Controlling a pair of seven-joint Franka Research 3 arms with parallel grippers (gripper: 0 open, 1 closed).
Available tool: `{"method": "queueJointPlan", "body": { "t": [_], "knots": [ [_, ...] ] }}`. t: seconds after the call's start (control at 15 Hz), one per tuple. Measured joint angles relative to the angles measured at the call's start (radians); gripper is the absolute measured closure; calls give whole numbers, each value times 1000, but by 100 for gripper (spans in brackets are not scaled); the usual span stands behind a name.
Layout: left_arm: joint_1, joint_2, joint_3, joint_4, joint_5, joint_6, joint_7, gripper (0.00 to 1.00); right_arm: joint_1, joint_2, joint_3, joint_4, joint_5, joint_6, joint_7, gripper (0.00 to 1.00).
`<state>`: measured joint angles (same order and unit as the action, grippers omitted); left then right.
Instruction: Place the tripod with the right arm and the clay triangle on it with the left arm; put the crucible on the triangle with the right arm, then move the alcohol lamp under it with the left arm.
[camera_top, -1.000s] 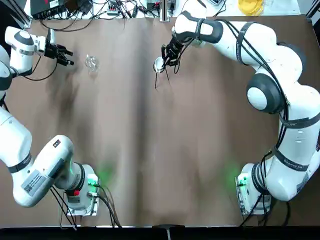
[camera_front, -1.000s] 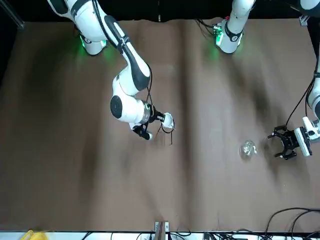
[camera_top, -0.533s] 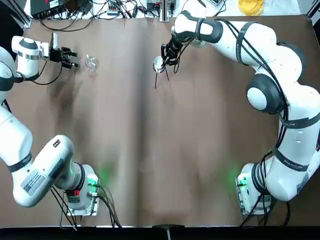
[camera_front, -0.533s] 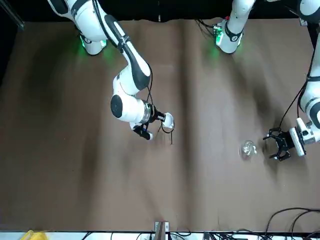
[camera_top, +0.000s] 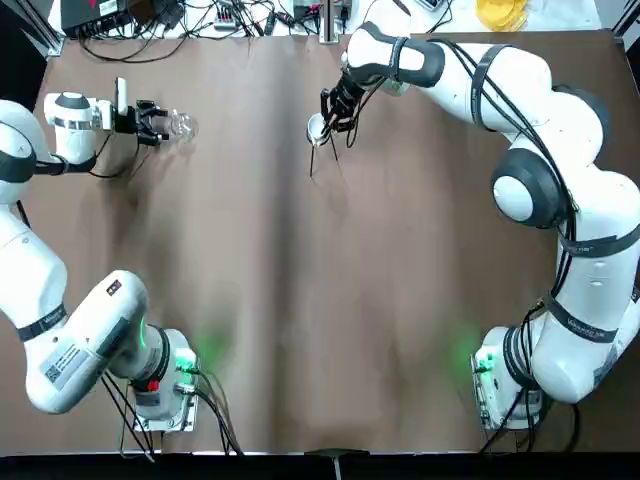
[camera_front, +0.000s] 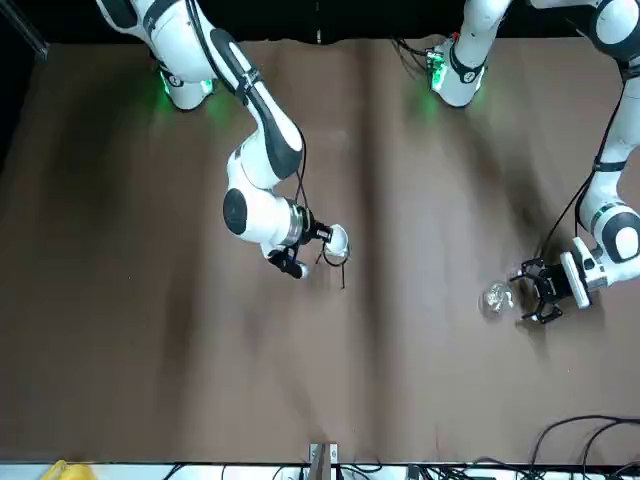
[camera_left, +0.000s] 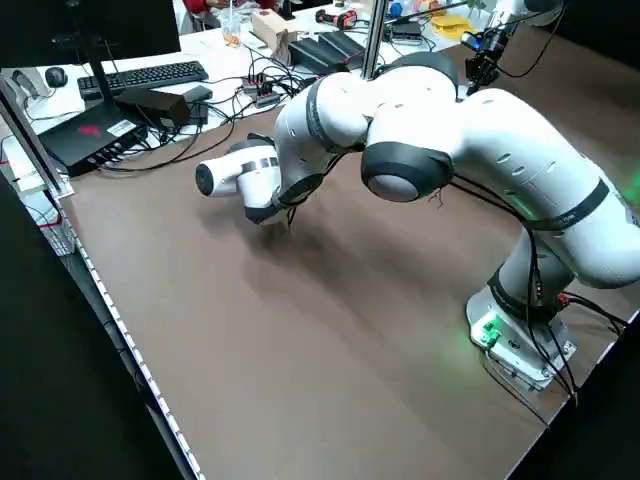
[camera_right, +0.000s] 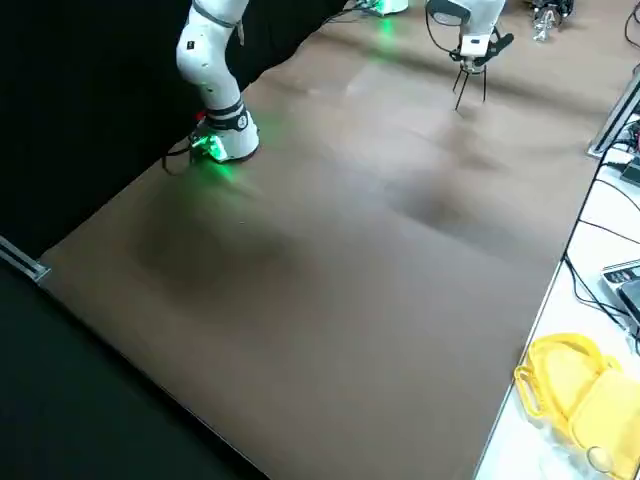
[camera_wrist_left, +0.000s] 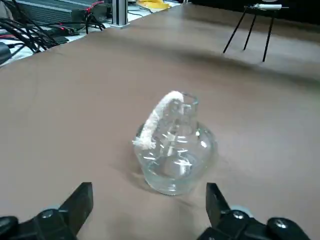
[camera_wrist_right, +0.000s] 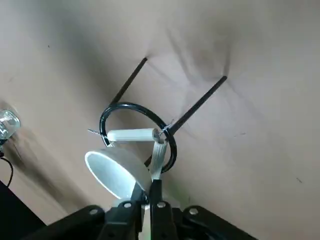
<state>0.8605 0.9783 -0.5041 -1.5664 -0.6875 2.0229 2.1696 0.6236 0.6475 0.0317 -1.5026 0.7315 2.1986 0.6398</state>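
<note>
The black wire tripod (camera_top: 322, 150) stands at the far middle of the table, its ring (camera_wrist_right: 120, 108) carrying the white clay triangle (camera_wrist_right: 133, 135). My right gripper (camera_wrist_right: 148, 194) is shut on the rim of the white crucible (camera_wrist_right: 116, 172), which hangs tilted at the ring's edge, partly over the triangle. The same crucible (camera_front: 338, 240) shows beside the right gripper (camera_front: 318, 238). At the far left stands the clear glass alcohol lamp (camera_wrist_left: 174, 150) with its white wick. My left gripper (camera_wrist_left: 148, 196) is open and level with the table, and the alcohol lamp (camera_top: 182, 125) sits just ahead of its gap.
Cables, boxes and a keyboard (camera_left: 140, 75) lie beyond the table's far edge. A yellow object (camera_right: 570, 385) rests off the table's edge on the right side. Brown table surface (camera_top: 320, 300) spreads between the arm bases and the tripod.
My left gripper has slid right toward the alcohol lamp, turning level, and now faces it at close range. The right gripper with the crucible has barely moved.
</note>
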Motion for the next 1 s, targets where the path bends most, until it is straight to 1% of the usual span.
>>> {"method": "queueJointPlan", "body": {
  "t": [0.27,0.33,0.6,0.73,1.0],
  "knots": [
    [-1,28,0,-8,-2,-15,17,0,3,8,0,1,0,1,0,91],
    [-5,30,-1,-10,-15,-18,29,0,3,9,0,2,0,2,-1,87],
    [-45,34,-1,-17,-100,-21,120,0,3,10,-1,4,0,3,-1,84],
    [-62,38,-1,-19,-119,-21,134,0,3,10,-3,5,0,3,-2,68],
    [-76,56,0,-20,-127,-20,142,0,1,10,-13,14,0,3,-2,31]
  ]
}}
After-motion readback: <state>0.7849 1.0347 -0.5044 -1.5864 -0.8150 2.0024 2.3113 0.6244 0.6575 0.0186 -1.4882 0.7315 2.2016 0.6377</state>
